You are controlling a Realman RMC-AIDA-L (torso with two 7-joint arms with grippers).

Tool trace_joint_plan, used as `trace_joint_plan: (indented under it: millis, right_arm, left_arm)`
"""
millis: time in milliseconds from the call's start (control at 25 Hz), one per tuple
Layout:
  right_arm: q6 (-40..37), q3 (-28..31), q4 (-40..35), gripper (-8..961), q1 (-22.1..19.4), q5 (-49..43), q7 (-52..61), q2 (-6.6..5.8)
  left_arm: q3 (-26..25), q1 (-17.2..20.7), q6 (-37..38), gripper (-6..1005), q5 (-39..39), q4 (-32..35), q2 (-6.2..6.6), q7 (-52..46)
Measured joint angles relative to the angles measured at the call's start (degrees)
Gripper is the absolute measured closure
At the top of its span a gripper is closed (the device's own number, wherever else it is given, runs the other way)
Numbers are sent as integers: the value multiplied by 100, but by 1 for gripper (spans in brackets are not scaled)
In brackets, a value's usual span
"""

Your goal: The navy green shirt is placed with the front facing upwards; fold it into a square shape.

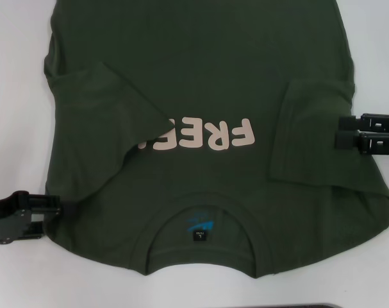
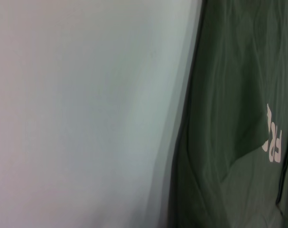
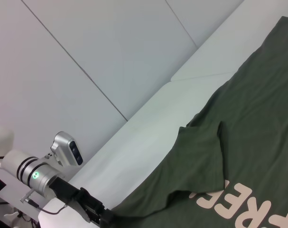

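Shirt (image 1: 200, 83) lies print-up across the surface (image 1: 15, 77), both sleeves folded inward to square its sides. Left hand (image 1: 50, 208) touches its near-left edge, right hand (image 1: 341, 133) hovers over its right edge, likely for the next fold; I cannot tell the left grip.

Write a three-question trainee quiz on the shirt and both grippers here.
1. True or false: both sleeves of the navy green shirt are folded in over its front.
2. Which sleeve covers part of the FREE print? A) robot's left B) robot's right
3. Fill in: the left gripper sits at the shirt's edge near the ____; the right gripper hovers over the opposite edge.

Key: 1 true; 2 A; 3 collar
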Motion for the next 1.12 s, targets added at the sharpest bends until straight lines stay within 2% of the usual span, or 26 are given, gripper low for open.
trace_joint_plan:
  millis: [200, 400, 640, 960, 1120]
  right_arm:
    - [0, 9, 42, 145, 10, 4, 0, -3]
    - [0, 55, 52, 146, 32, 15, 66, -7]
    - [-7, 70, 52, 145, 33, 18, 106, -9]
    - [-14, 70, 52, 145, 24, 3, 193, -13]
    - [16, 51, 28, 145, -74, -78, 476, -124]
  left_arm:
    - [38, -28, 32, 420, 17, -5, 21, -56]
    - [304, -81, 127, 593, 33, 51, 22, -13]
    - [342, -98, 142, 816, 27, 62, 22, 52]
    - [342, -79, 167, 986, 20, 74, 38, 63]
    - [335, -70, 280, 986, 15, 76, 57, 69]
